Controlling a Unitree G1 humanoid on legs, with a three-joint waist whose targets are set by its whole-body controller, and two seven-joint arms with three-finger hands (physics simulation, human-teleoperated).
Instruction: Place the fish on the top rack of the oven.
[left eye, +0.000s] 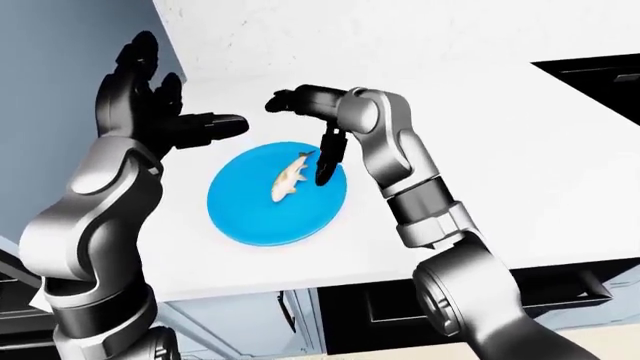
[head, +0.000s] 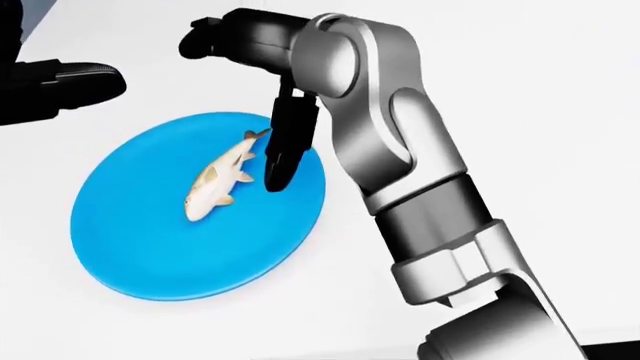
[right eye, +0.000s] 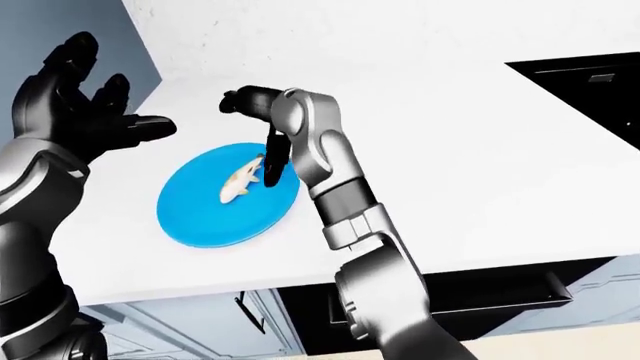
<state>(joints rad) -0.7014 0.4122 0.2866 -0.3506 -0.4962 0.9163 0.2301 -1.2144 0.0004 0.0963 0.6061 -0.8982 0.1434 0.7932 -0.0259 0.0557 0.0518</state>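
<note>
None of the task looks done yet: the fish (head: 221, 184) lies untouched on the blue plate (head: 150, 255), which rests on the white surface (head: 480, 90). Nearest in the head view, the right robot hand (head: 283, 150) hangs over the plate's right part, fingers pointing down just beside the fish, spread and pinching nothing. Farther up at the left, the left robot hand (left eye: 150, 105) is raised with fingers splayed, empty. Grasping, carrying and racking all remain; a dark opening (left eye: 600, 75) shows at top right.

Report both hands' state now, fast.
Left hand: open, fingers spread, holding nothing.
Right hand: open, one finger pointing down beside the fish on the blue plate; no grasp.
</note>
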